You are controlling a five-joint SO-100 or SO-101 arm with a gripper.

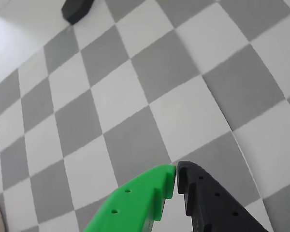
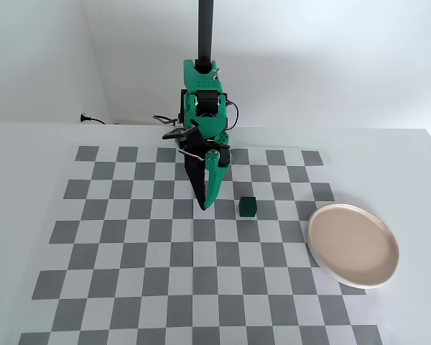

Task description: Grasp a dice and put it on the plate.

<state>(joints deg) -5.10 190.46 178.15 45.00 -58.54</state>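
In the fixed view the dice [image 2: 247, 207], a small dark green cube, sits on the checkered mat just right of my gripper [image 2: 203, 206]. About one square of mat separates them. The gripper points down at the mat, one finger green and one black. In the wrist view its fingertips touch at the bottom of the frame, so the gripper [image 1: 176, 170] is shut on nothing; only checker squares lie beyond it. The dice is out of the wrist view. The plate [image 2: 353, 244], beige-pink with a white rim, lies empty at the right of the mat.
A black pole [image 2: 205, 29] rises behind the green arm's base [image 2: 205, 122], and a cable [image 2: 93, 118] runs along the back wall at left. A dark object [image 1: 77, 9] sits off the mat at the wrist view's top left.
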